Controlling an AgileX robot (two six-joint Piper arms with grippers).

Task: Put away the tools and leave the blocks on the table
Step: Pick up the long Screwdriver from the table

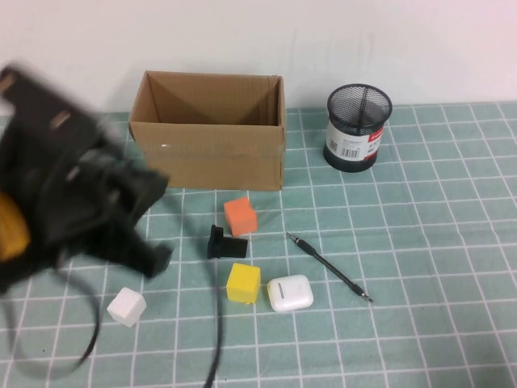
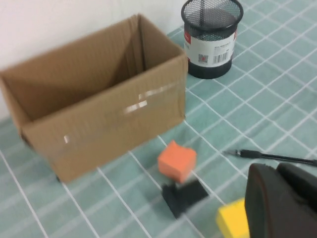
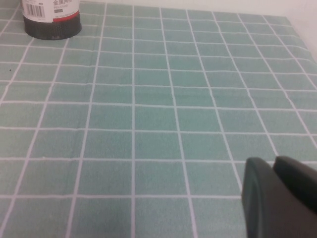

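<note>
My left arm [image 1: 73, 202] is a bulky black mass with angular housings and a patch of orange-yellow at its outer edge — thin black cables loop down from it. Both left gripper [image 2: 280, 203] and right gripper [image 3: 280, 196] show smooth, rounded matte-black shells.

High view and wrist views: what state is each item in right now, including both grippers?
Cardboard box: upright, open-topped, inside looks empty.
Mesh pen cup: upright, nothing visible sticking out.
Black pen-like rod: lying flat on the table.
Orange block, yellow block, white block: resting on the table, apart.
Earbud case: closed, beside the yellow block.
Black bracket: on the table.
Left gripper: above the table near the blocks.
Right gripper: over bare cloth.
</note>
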